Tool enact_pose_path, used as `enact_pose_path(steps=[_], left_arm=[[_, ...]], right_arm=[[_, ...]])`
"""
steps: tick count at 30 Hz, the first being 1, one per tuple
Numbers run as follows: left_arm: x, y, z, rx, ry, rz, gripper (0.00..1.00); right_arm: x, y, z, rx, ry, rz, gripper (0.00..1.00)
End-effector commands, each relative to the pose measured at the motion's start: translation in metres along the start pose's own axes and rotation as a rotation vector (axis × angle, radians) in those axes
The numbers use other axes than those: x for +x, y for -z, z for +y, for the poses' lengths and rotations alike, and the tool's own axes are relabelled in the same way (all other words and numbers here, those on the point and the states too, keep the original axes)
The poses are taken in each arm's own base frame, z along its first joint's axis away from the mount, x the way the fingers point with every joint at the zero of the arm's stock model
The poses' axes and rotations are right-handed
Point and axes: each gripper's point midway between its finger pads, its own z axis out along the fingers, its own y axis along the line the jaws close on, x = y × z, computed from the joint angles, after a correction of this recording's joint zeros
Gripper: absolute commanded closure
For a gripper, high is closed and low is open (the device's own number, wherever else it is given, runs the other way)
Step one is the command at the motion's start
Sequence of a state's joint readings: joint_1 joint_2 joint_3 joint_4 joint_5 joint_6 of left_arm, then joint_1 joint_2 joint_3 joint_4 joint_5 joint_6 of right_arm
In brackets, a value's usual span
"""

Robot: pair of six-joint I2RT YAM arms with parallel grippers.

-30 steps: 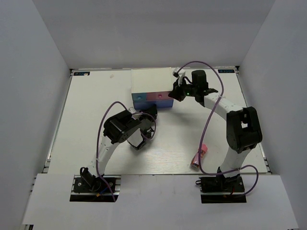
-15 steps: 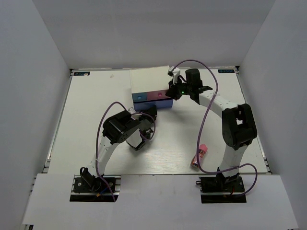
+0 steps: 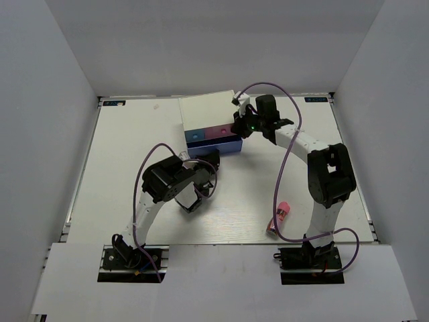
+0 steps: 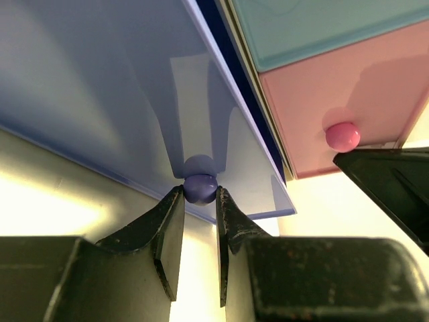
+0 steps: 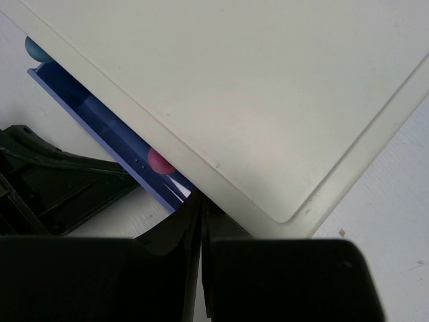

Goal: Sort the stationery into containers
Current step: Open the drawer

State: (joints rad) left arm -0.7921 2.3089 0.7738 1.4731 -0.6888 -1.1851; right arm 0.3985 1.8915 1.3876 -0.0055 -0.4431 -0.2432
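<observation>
- White walls close in a pale table (image 3: 120, 174).
- Well in front of the drawer chest (image 3: 208, 114), towards its right, a pink tube (image 3: 281, 211) lies near the table's near edge.
- At the chest's front, the left gripper (image 4: 199, 208) is clamped on the periwinkle knob (image 4: 200, 188) of the wide periwinkle drawer (image 4: 100, 87), which stands a little way out.
- Above that drawer are the light blue drawer (image 4: 315, 27) and the pink drawer (image 4: 335, 87).
- At the chest's front right corner, the right gripper (image 5: 201, 215) has its fingers pressed together, holding nothing, its tips against the chest's edge.
- Behind the chest, the blue labels (image 3: 114, 103) at the table's far corners are too small to read.
</observation>
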Motion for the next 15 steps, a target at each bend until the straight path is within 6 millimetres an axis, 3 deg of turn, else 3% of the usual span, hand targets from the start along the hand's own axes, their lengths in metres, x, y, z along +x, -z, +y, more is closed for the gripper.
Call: enact_pose_path(steps=[1,15], left_arm=[[0.011,0.02,-0.016,0.067,-0.006,0.069,0.94],[0.027,0.039,-0.031,0.106,-0.002,0.144,0.94]], right_arm=[[-0.032,-0.003,-0.021,0.075,0.053,-0.077,0.93],[-0.028,-0.005,-0.024,0.088,0.051,-0.065,0.92]])
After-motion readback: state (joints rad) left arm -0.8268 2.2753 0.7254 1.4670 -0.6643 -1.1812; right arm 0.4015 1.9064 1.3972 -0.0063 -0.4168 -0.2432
